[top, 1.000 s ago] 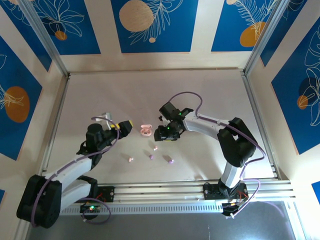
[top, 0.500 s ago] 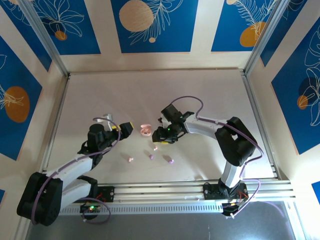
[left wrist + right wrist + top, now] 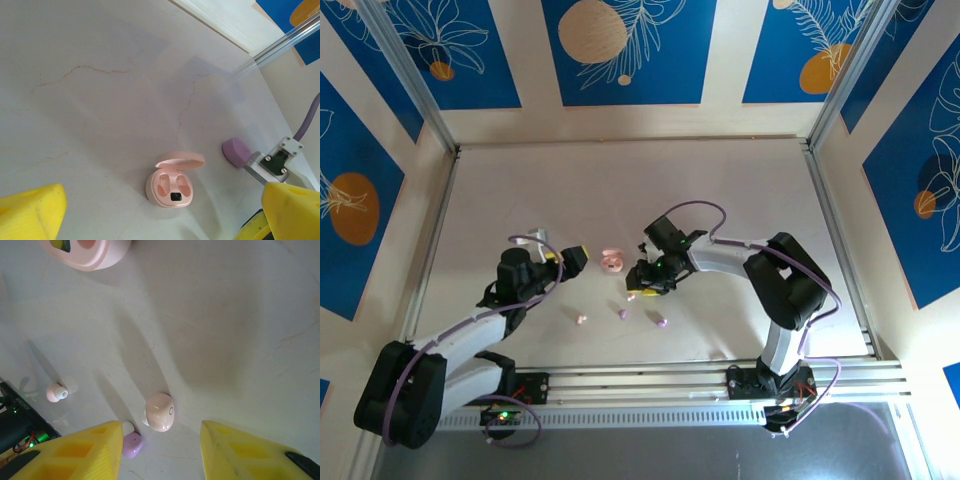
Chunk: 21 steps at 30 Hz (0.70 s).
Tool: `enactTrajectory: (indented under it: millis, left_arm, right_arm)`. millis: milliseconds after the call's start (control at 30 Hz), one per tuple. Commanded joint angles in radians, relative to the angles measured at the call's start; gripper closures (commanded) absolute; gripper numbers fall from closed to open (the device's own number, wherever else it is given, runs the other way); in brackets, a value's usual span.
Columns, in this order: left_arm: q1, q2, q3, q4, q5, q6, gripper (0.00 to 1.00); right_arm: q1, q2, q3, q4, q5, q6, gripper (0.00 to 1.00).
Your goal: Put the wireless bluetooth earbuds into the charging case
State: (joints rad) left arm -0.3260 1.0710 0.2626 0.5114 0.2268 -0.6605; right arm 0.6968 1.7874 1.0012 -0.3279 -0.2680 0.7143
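My right gripper over a pink earbud, jaws apart either side, left gripper spread wide, pink charging case just right of it

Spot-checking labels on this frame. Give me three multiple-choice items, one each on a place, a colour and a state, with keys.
1. Where does the pale pink earbud nearest the right end effector lie?
A) on the table between its fingers
B) on a wall panel
C) on the front rail

2. What colour is the open charging case?
A) blue
B) pink
C) black

3. How is that case's lid?
A) shut
B) detached
C) hinged open

Answers:
1 A: the right wrist view shows it on the table between the yellow fingers.
2 B: its shell is pink.
3 C: the lid stands raised behind the body.
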Motion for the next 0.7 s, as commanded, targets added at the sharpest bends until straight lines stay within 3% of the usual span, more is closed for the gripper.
enactTrajectory:
  millis: [0,667]
  left_arm:
    - [-0.012,0.004,0.015,0.009,-0.001,0.024,0.00]
    - [-0.017,0.000,0.017,0.006,-0.001,0.026,0.00]
  right_arm:
    - [-0.002,0.021,-0.009,0.013,-0.034,0.017,0.55]
    - [0.019,0.073,0.011,0.032,-0.050,0.027,0.67]
